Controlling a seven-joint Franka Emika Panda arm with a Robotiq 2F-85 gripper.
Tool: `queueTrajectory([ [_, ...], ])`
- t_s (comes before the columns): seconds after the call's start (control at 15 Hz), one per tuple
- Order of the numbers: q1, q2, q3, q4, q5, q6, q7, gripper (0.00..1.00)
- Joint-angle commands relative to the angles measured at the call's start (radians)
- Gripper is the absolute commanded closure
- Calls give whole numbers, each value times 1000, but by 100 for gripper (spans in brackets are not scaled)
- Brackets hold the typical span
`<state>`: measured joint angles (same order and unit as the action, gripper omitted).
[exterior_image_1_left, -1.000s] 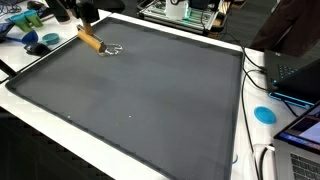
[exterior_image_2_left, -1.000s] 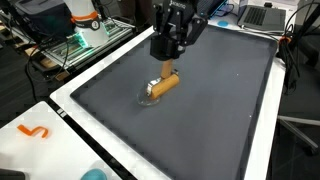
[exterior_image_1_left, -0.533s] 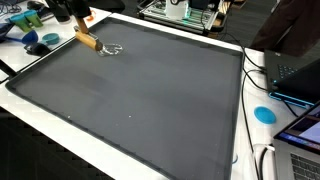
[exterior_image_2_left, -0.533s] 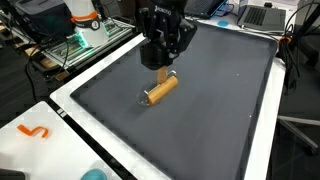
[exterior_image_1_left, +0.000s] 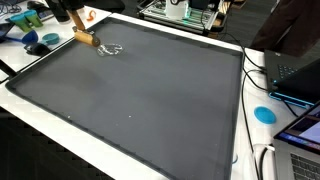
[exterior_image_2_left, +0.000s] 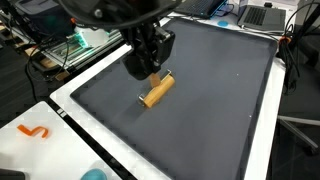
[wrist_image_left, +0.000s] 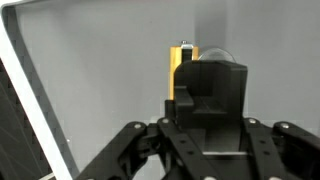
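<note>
dark grey mat (exterior_image_2_left: 225, 110) covers the white counter (exterior_image_2_left: 66, 103). a wooden-handled utensil (exterior_image_2_left: 157, 90) is held over the mat near one edge. the end effector (exterior_image_2_left: 143, 68) hovers just above it, apparently holding the handle.

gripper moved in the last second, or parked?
Yes. In an exterior view the gripper has shifted, still above the wooden-handled tool, toward the white-bordered edge of the mat.
</note>
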<state>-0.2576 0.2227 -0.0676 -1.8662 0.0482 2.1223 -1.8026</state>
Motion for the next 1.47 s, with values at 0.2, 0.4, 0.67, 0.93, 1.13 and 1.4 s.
queueTrajectory([
  [0.2,-62,-53,-39,-53,172,-15,-244,76],
  [0.4,-78,-69,-58,-79,228,-14,-339,76],
  [0.67,-89,-93,-81,-116,293,-9,-446,76],
  [0.93,-88,-117,-103,-151,332,-11,-521,76],
  [1.13,-86,-136,-118,-179,354,-10,-567,76],
  [1.4,-82,-160,-134,-213,381,-9,-616,76],
])
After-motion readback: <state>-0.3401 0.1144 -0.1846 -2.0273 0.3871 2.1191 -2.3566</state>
